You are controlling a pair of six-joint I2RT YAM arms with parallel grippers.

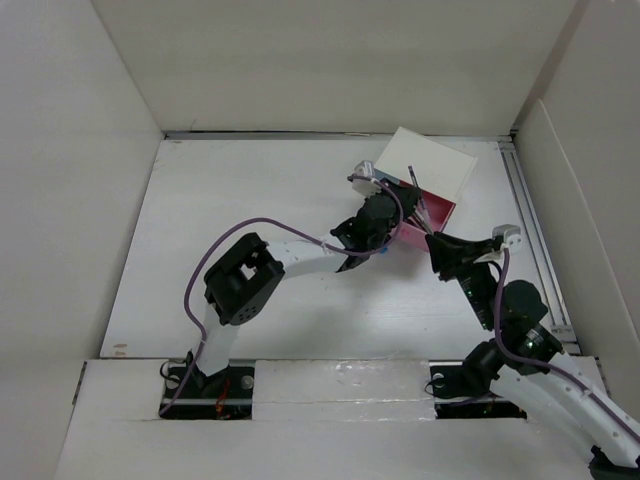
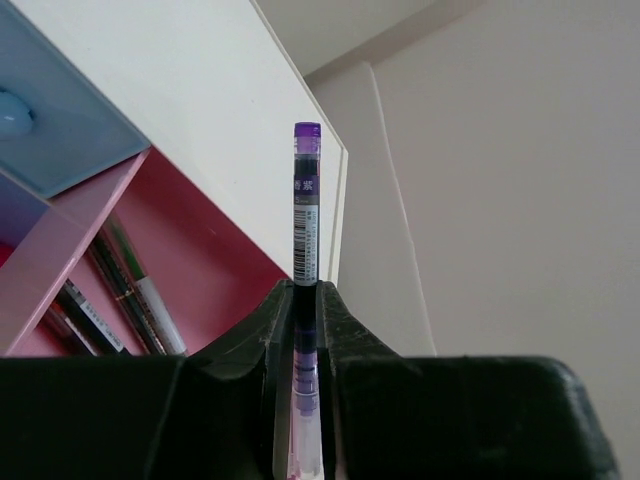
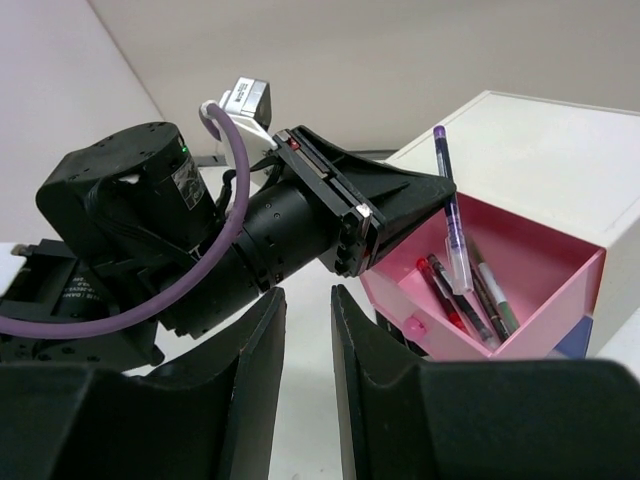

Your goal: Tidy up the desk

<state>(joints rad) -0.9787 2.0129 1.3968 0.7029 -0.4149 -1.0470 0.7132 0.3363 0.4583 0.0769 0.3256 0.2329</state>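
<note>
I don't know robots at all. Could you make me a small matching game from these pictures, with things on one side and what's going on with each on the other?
Things:
1. purple pen
2. pink drawer
3. blue drawer
4. right gripper

States:
A. pulled open, pens lying inside
B. round knob on its front
C. empty, fingers apart
D. clamped in the left gripper

Pairs: 1-D, 2-A, 3-B, 4-C
</note>
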